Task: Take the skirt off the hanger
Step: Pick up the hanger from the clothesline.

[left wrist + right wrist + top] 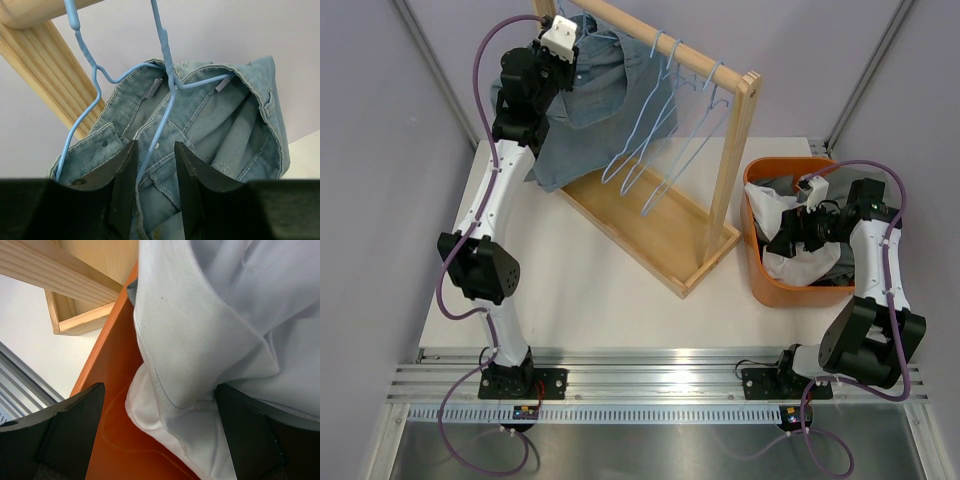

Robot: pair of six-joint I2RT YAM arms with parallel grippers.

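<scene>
**Denim skirt on its hanger, left fingers at the waistband**

Denim, pale blue and stitched in heavy seams, makes up the skirt [582, 105], which hangs at the far left end of the light wooden rack's round rail [650, 38]. Its waistband is up at the rail and its hem drops towards the rack's flat tray base [650, 225], so its long axis runs up and down. It is carried on a thin light-blue wire hanger [168, 75], whose shoulders sit inside the folded waistband.

From the left wrist view, the left gripper [155, 165] is right under the waistband. Its 2 dark fingers [125, 185] stand partly spread on either side of the hanger wire and a fold of denim. I cannot tell whether they are pinching the cloth.

Several bare blue wire hangers [655, 140] hang further along the rail.

On the white table [610, 310], at the right, stands an orange plastic tub [760, 285] holding crumpled white cloth [790, 265] and something grey [775, 187]. The right gripper [160, 410] is down in the tub, jaws spread wide, with white cloth bulging between them.
</scene>
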